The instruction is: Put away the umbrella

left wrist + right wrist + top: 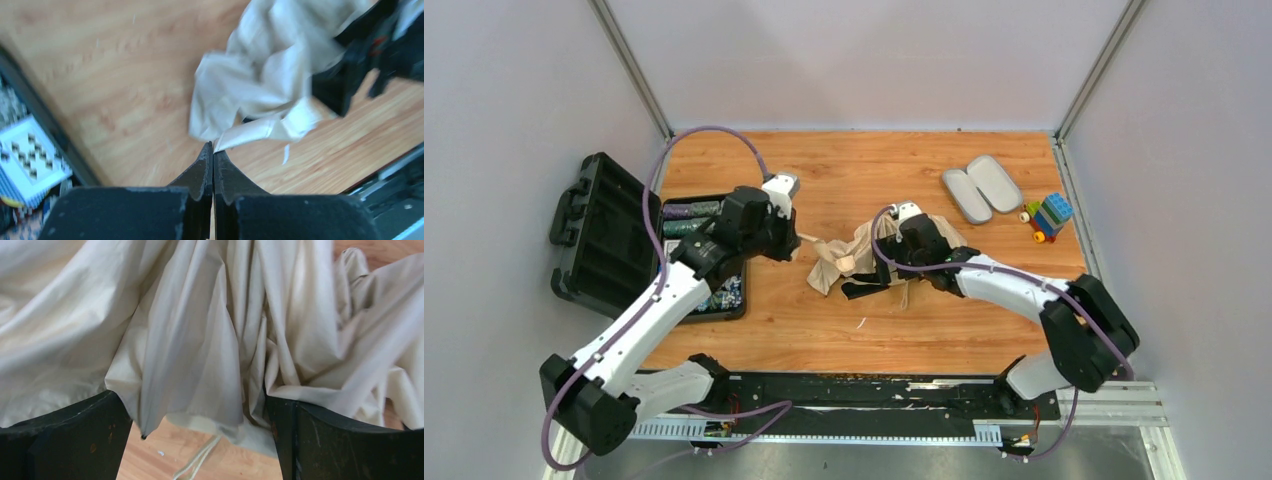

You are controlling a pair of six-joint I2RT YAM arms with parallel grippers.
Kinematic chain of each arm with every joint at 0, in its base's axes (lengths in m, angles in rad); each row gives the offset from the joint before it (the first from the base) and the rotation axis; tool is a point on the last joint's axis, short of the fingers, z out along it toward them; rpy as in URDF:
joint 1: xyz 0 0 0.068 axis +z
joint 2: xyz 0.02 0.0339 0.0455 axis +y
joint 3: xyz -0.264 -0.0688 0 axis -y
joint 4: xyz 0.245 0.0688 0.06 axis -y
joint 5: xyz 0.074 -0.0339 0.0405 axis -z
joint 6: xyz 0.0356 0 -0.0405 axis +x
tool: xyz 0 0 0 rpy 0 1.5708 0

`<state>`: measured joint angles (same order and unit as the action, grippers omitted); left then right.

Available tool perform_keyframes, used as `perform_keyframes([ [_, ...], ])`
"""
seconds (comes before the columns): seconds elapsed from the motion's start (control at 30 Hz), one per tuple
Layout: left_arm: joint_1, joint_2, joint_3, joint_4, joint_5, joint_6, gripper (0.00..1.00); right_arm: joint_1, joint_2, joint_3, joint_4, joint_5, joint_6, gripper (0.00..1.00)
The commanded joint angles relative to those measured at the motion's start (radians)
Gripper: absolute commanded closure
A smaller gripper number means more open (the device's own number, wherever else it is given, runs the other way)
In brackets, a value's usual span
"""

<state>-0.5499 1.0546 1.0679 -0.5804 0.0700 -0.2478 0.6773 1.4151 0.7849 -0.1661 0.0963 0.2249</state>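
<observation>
Sprawling umbrella (839, 262) lies on pale-walled wooden table (904, 330).

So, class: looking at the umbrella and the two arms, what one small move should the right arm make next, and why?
Probably close the right jaws. They stand wide open, with bunched folds of the umbrella hanging between them, while the left jaws, shut, seem to pinch the end of the strap tab. Gripping the fabric would likely let both arms gather it.

umbrella (842, 258) partly under right arm (1004, 280) — blurred in left-wrist view
</observation>
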Motion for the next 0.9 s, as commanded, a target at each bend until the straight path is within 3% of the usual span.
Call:
perform_keyframes([
  [0.0, 0.027, 0.026, -0.139, -0.028, -0.157, -0.042, 1.00, -0.004, 0.148, 0.066, 0.065, 0.001, 0.012, 0.00],
  [0.1, 0.128, 0.035, -0.232, -0.002, -0.148, -0.116, 1.00, -0.007, 0.258, 0.101, 0.075, -0.044, -0.007, 0.04],
  [0.23, 0.217, -0.045, -0.311, 0.075, -0.024, -0.202, 1.00, -0.061, 0.310, 0.099, 0.070, -0.187, -0.096, 0.33],
  [0.37, 0.225, -0.096, -0.299, 0.024, 0.010, -0.230, 1.00, -0.138, 0.304, 0.106, -0.061, -0.385, -0.265, 0.54],
  [0.53, 0.225, -0.134, -0.284, -0.034, 0.105, -0.287, 1.00, -0.246, 0.278, 0.152, -0.223, -0.702, -0.457, 0.71],
  [0.63, 0.223, -0.186, -0.355, -0.005, 0.195, -0.355, 1.00, -0.264, 0.278, 0.165, -0.225, -0.829, -0.519, 0.68],
  [0.73, 0.213, -0.248, -0.520, 0.101, 0.273, -0.455, 1.00, -0.265, 0.342, 0.208, -0.243, -0.921, -0.551, 0.69],
  [0.87, 0.142, -0.295, -0.750, 0.334, 0.361, -0.636, 1.00, -0.263, 0.409, 0.250, -0.254, -0.922, -0.497, 0.69],
])
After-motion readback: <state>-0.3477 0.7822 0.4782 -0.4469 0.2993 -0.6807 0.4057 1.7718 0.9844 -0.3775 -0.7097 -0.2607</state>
